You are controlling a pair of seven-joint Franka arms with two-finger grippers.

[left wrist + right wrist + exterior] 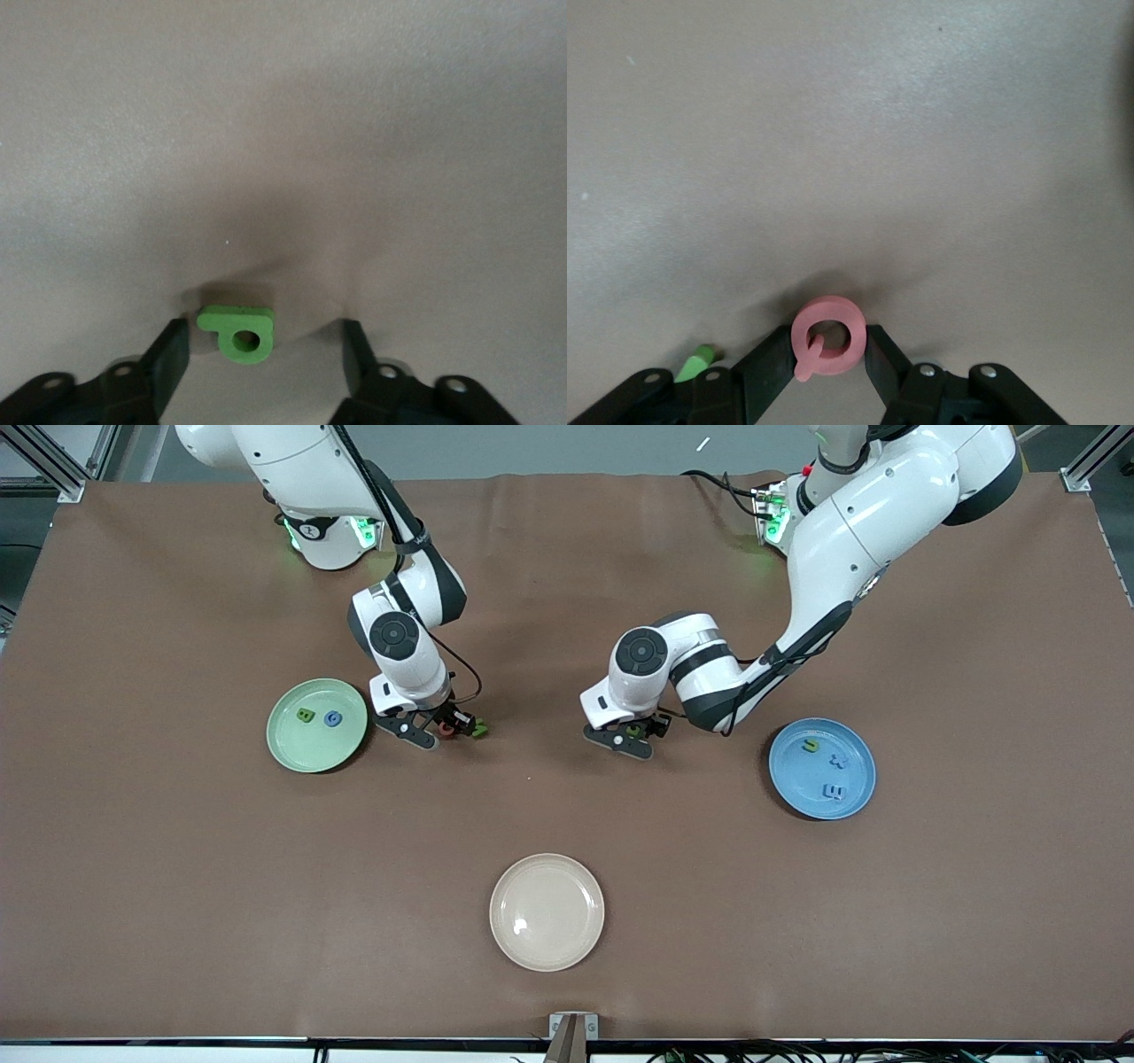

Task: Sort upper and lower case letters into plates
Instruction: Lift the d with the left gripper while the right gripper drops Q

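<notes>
Now right tool [827, 350] is closing around pink letter [827, 338]; left tool [266, 354] straddles green letter [237, 331].

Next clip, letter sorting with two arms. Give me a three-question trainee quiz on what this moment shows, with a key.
1. How many letters lie in the blue plate?
2. True or false: the right gripper is closed on the pink letter.
3. The left gripper is: A) open around a green letter on the table; B) over the cream plate; C) holding a blue letter over the green plate.

Key
1. Three.
2. False; both fingers are still closing around it.
3. A; the letter lies between the fingers, neither touching it.
</notes>
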